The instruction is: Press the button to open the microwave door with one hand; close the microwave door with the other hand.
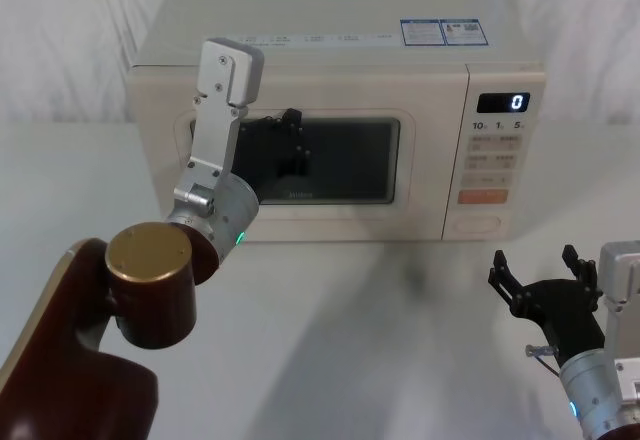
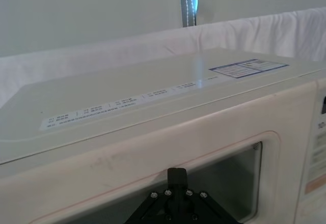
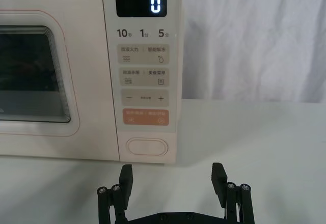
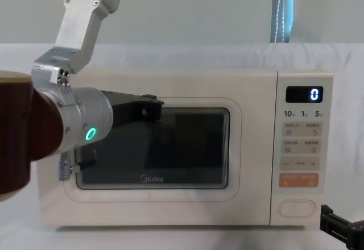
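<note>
Up against the microwave door (image 1: 330,160) goes the left hand (image 1: 290,130), its black claw set at the upper left of the dark window, and from these angles I cannot tell whether its fingers are spread or closed. Door sits flush with the cream body, looking shut, Midea logo (image 4: 151,178) under the glass. Over on the control panel, the display (image 3: 141,4) reads 0, and the button (image 3: 147,147), that wide cream key, lies at the very bottom beneath the orange key (image 3: 145,116). Low over the white table (image 1: 400,340), the right hand (image 3: 172,175) hangs wide, fingers spread, straight out from the button and clear of it.
</note>
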